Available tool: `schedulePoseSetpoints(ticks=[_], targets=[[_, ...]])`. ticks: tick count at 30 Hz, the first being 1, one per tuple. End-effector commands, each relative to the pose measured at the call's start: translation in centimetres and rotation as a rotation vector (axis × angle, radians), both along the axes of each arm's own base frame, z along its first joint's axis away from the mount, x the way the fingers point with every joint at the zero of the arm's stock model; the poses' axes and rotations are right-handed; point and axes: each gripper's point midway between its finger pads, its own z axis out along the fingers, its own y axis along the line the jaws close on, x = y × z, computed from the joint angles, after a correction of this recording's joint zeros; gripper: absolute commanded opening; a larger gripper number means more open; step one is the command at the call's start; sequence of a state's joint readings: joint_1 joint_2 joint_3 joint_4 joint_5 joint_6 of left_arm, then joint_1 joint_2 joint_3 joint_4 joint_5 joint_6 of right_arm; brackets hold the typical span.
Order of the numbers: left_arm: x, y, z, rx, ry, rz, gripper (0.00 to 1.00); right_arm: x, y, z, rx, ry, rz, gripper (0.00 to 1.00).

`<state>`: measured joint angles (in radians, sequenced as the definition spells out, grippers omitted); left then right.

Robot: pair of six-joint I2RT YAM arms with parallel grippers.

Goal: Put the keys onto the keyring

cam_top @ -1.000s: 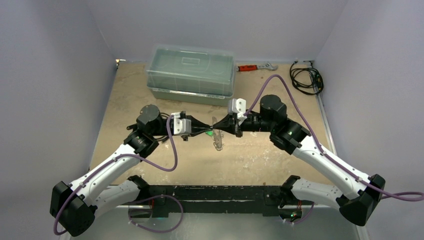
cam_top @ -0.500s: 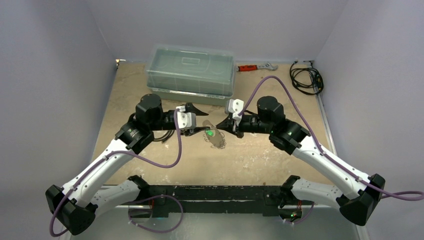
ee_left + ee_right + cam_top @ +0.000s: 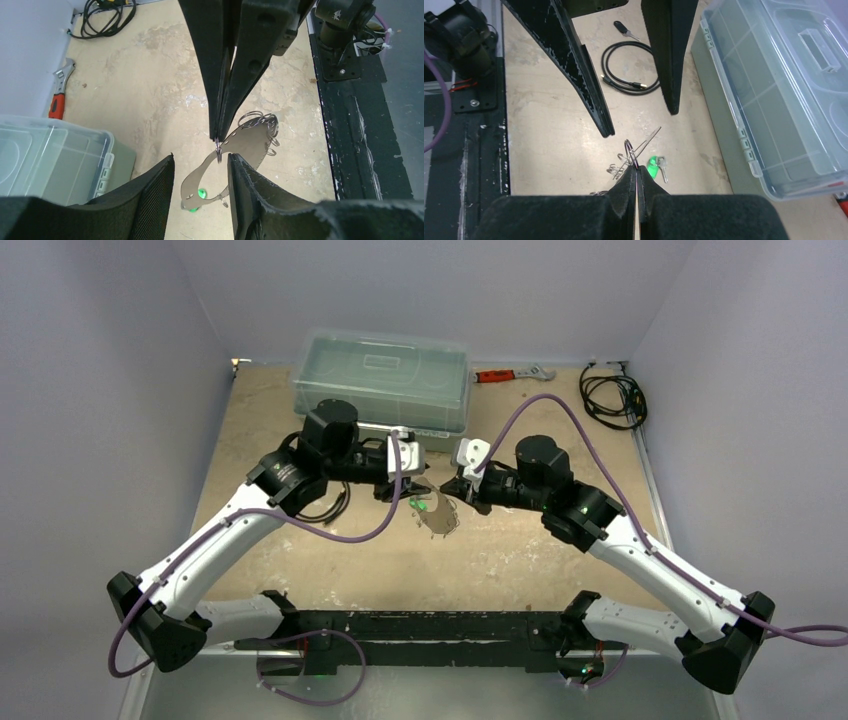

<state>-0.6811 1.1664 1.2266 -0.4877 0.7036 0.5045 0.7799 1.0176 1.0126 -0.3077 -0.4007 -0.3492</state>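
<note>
The keyring's flat grey rounded tag (image 3: 436,517) hangs tilted over the table by a small silver ring (image 3: 630,149). My right gripper (image 3: 636,170) is shut on that ring. In the left wrist view the tag (image 3: 247,142) carries several wire rings (image 3: 260,120) along its far edge. The green-headed key (image 3: 652,167) lies on the table beside a silver key (image 3: 663,171), under the tag; it also shows in the left wrist view (image 3: 201,192). My left gripper (image 3: 200,157) is open and empty, just left of the tag (image 3: 400,485), its fingers (image 3: 589,90) facing the right gripper.
A clear lidded box (image 3: 382,385) stands at the back, close behind both grippers. A red-handled wrench (image 3: 510,373) and a coiled black cable (image 3: 612,398) lie at the back right. A black cable loop (image 3: 629,70) lies under the left arm.
My left arm has swung right and toward the back, and its gripper has opened. The right gripper has stayed shut, shifting slightly with the tag.
</note>
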Motion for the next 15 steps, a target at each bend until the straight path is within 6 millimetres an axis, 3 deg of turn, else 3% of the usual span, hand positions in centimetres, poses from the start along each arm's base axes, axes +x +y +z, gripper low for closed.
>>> schedulePoseSetpoints(ticks=[1, 6, 15], targets=[[-0.3, -0.7, 0.4, 0.038, 0.057, 0.02, 0.41, 0.7, -0.4, 3.5, 0.045, -0.095, -0.042, 0.0], [-0.3, -1.7, -0.4, 0.082, 0.099, 0.02, 0.32, 0.8, -0.4, 3.3, 0.035, -0.098, -0.053, 0.0], [0.1, -1.9, -0.8, 0.114, 0.097, 0.055, 0.29, 0.8, -0.8, 3.3, 0.034, -0.11, -0.073, 0.0]])
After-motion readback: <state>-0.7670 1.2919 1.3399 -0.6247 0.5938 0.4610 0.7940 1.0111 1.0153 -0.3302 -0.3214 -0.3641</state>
